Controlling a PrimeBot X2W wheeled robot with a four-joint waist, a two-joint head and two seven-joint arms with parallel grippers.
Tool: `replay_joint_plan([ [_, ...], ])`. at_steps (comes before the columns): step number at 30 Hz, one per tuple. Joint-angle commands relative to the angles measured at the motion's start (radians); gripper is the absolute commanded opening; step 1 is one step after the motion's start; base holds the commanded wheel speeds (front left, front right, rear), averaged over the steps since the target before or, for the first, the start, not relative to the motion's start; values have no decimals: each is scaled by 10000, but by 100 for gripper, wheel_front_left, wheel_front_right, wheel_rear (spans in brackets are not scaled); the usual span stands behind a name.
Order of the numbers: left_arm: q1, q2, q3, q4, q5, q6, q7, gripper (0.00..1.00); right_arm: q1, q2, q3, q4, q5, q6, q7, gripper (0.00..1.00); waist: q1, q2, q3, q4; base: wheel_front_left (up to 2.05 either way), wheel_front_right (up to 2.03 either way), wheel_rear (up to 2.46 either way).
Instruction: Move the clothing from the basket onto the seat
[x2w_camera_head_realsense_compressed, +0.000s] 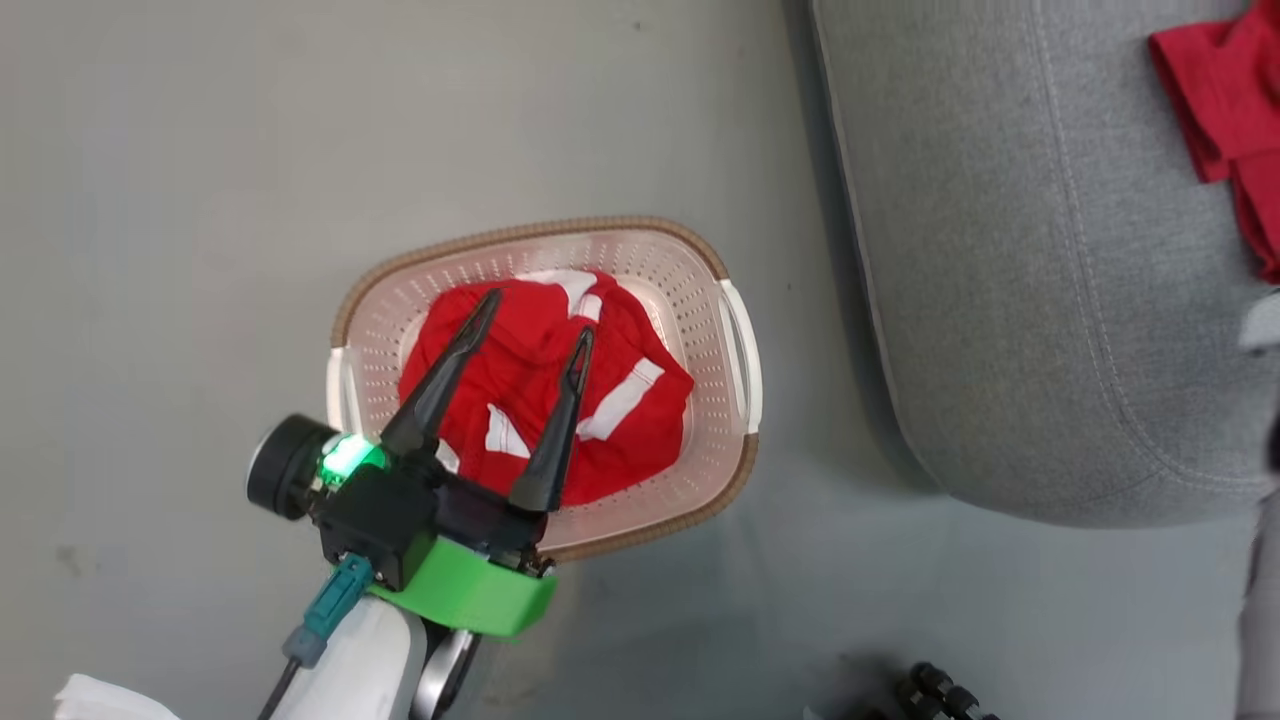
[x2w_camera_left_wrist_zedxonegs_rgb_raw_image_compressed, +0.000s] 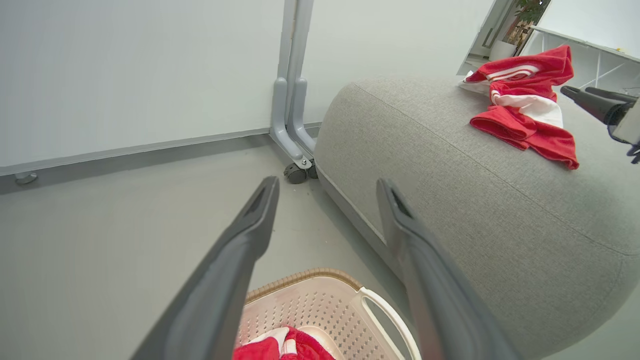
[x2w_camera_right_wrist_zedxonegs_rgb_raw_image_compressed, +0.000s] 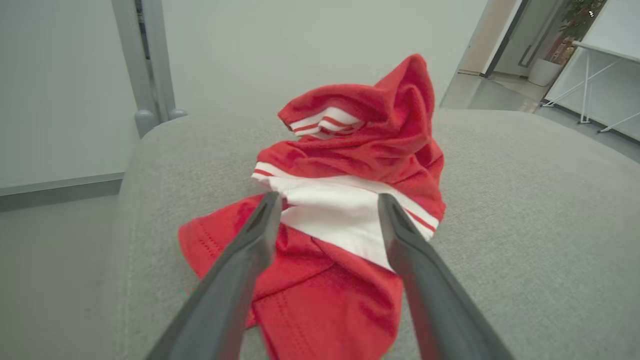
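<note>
- Over the cream perforated plastic basket (x2w_camera_head_realsense_compressed: 560, 228), your left claw (x2w_camera_head_realsense_compressed: 539, 313) gapes; red white-striped fabric garment (x2w_camera_head_realsense_compressed: 520, 380), likely light and limp: pinch a raised fold.
- Right claw (x2w_camera_right_wrist_zedxonegs_rgb_raw_image_compressed: 328, 197): wide, above grey upholstered seat (x2w_camera_right_wrist_zedxonegs_rgb_raw_image_compressed: 525, 200).

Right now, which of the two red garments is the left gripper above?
The crumpled garment inside the basket, under the open left gripper. The other garment lies on the grey seat, before the open right gripper.
</note>
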Motion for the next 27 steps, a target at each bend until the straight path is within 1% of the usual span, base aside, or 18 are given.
replay_joint_plan([
  [1,282,-156,170,255,-116,-20,5,100,487,146,355,-127,237,-3,-3,100,0,0,-1127,429,0,0,0],
  [5,786,-694,831,998,-348,40,4,100,1740,462,1781,-426,699,-3,-3,100,0,0,-2257,832,0,0,0],
  [9,1310,-998,1281,1561,-562,-8,4,100,2752,610,3077,-572,1019,-3,-3,100,0,0,-3274,1310,0,0,0],
  [11,1537,-1045,1487,1860,-654,53,5,100,3214,592,3882,-636,811,-3,-1,100,0,0,-3727,1562,0,0,0],
  [14,1741,-1086,1622,2229,-688,72,2,100,3869,631,4629,-606,563,-8,-3,100,0,0,-4351,1957,0,0,0],
  [17,2038,-1087,1705,2302,-877,167,4,100,4464,766,5038,-648,578,-9,-3,100,0,0,-4924,2278,0,0,0],
  [20,2431,-1088,1825,2331,-934,330,4,100,5061,900,5161,-933,705,-8,-3,100,0,0,-5452,2497,0,0,0],
  [22,2702,-1088,1961,2237,-817,511,4,100,5509,954,5184,-1244,842,-8,-3,100,0,0,-5834,2611,0,0,0],
  [25,3156,-1089,2181,1932,-702,773,4,100,6041,989,5172,-1865,1116,-8,-3,100,0,0,-6103,2671,0,0,0],
  [27,3400,-1090,2160,1833,-712,735,7,100,6408,998,4997,-2209,1371,-8,-3,100,0,0,-6241,2706,0,0,0],
])
